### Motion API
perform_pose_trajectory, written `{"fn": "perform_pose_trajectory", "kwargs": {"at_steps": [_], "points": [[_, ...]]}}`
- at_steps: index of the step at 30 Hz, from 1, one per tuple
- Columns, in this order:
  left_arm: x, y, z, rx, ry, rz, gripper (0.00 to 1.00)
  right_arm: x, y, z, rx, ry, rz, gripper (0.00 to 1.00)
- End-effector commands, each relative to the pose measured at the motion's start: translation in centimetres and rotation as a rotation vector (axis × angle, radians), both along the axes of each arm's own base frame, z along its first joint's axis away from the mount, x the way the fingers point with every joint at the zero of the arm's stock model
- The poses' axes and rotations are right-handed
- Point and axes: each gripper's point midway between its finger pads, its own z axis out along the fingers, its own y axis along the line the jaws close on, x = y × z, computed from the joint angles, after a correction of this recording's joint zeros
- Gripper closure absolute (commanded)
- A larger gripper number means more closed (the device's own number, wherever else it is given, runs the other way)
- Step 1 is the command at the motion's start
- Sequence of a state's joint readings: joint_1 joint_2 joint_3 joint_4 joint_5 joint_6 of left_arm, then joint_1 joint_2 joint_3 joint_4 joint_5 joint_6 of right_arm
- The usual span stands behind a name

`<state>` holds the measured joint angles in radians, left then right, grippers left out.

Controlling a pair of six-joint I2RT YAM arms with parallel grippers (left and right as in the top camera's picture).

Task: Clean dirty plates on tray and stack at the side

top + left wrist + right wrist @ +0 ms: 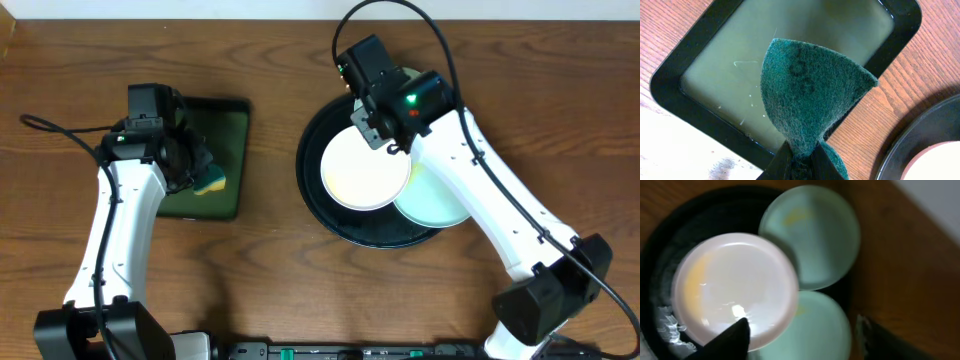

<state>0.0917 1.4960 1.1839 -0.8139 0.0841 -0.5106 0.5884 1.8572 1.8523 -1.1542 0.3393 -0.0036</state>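
Three small glossy plates crowd the round black tray, a yellow-smeared white plate lying over the edges of two pale mint plates. Stiff, light, breakable and probably slippery, each looks best pinched at its raised rim. One right gripper hovers above them, fingers spread wide and empty, while one left gripper, over the single rectangular tray, is clamped on one soft green scouring pad.

Wooden table; round black tray at right; rectangular tray at left.
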Motion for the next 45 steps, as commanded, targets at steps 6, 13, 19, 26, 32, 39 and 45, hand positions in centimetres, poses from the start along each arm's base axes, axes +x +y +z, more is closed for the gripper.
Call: {"fn": "perform_pose_trajectory", "kwargs": {"at_steps": [6,13,19,26,32,39,45], "points": [[-0.3,-0.1,0.2,-0.001,0.0,-0.023,0.92,-1.1,-2.4,-8.5,0.149,0.347,-0.317,0.33],[-0.3,-0.1,0.2,-0.001,0.0,-0.023,0.92,-1.4,-3.8,-13.2,0.082,0.46,-0.425,0.38],[-0.4,-0.1,0.2,-0.001,0.002,-0.023,0.92,-0.5,-4.6,-14.7,0.078,0.461,-0.45,0.38],[-0.4,-0.1,0.2,-0.001,0.001,-0.023,0.92,-0.1,-5.2,-15.9,0.072,0.474,-0.467,0.43],[-0.4,-0.1,0.2,-0.001,0.002,-0.023,0.92,0.2,-5.5,-16.7,0.064,0.453,-0.462,0.46],[-0.4,-0.1,0.2,-0.001,0.002,-0.023,0.92,-0.1,-5.6,-18.1,0.064,0.459,-0.463,0.53],[-0.4,-0.1,0.2,-0.001,0.001,-0.023,0.92,-0.4,-5.7,-18.9,0.06,0.463,-0.463,0.86]]}}
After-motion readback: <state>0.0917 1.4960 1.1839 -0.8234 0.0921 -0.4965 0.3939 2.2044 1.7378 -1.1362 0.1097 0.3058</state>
